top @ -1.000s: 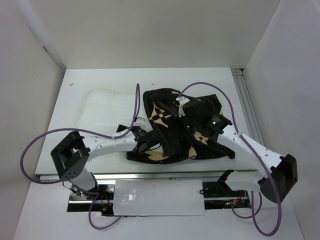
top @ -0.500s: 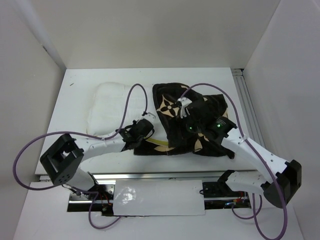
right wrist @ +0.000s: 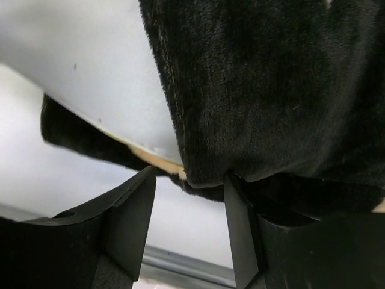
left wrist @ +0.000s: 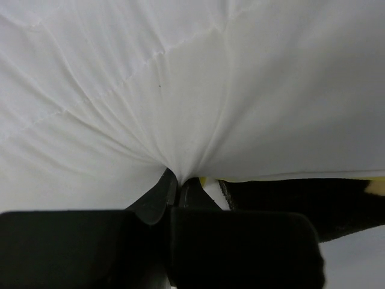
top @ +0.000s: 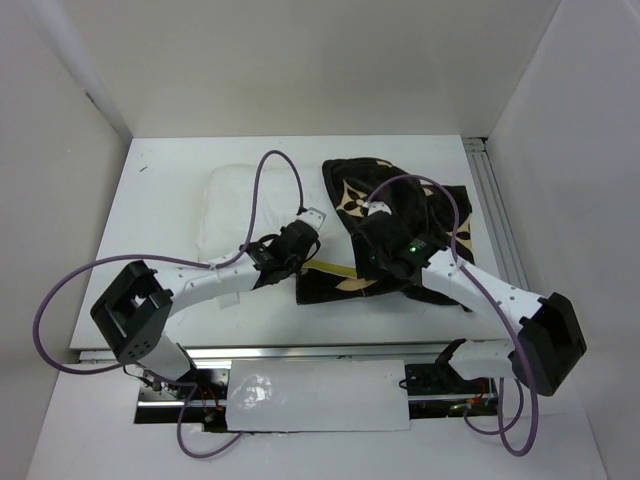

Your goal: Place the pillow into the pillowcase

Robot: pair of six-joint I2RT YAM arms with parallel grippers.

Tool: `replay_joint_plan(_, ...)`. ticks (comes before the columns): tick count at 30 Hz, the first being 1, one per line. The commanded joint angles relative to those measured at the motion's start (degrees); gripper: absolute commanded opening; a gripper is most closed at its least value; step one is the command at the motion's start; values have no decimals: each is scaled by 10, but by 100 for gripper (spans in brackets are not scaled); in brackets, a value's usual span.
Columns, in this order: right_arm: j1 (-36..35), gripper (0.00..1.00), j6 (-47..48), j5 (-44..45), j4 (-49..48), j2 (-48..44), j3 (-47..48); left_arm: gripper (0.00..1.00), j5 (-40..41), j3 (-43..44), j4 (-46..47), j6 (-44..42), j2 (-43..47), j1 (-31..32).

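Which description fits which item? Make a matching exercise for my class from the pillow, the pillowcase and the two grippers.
Items:
1. pillow
2. pillowcase
3. left gripper
4. right gripper

Descriptions:
A. jaws apart, with a fold of dark plush between them
B. white and quilted, lying on the left
C. pinched shut on white fabric
D. dark with tan flower motifs, lying on the right

Pairs: 1-B, 2-D, 3-C, 4-A
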State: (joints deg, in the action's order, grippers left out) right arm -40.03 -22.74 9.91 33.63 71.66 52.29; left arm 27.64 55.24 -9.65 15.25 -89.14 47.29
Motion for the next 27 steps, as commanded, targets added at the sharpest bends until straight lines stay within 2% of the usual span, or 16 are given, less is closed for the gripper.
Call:
replay_joint_plan(1, -10, 56, -17, 91, -37, 2, 30, 0, -28, 41, 12, 41, 0, 3)
replay_joint_plan(4, -10, 56, -17, 144, -31, 15, 30, 0, -33, 41, 7, 49, 5, 3)
replay_joint_plan(6, -10, 51, -23, 179, -26, 27, 30, 0, -43, 41, 7, 49, 5, 3)
replay_joint_plan(7, -10, 23, -34, 185, -26, 27, 35, 0, -43, 41, 14, 54, 5, 3)
replay_joint_plan(8, -10, 13, -34, 180, -26, 27, 40, 0, -43, 46, 9, 54, 5, 3)
replay_joint_plan(10, -10, 1, -28, 164, -26, 27, 46, 0, -43, 57, -2, 68, -1, 3)
replay_joint_plan(17, -10, 0, 8, 51, -49, -3, 71, 0, -58, 95, -29, 92, -6, 3)
replay_joint_plan(22, -10, 0, 47, -116, -90, 9, 119, 0, -130, 117, -4, 120, 48, 3)
replay_joint_plan(24, -10, 0, 63, -150, -90, 29, 161, 0, -153, 117, 12, 141, 84, 3)
replay_joint_plan(27, -10, 0, 75, -196, -97, 34, 203, 0, -113, 139, 5, 181, 118, 3)
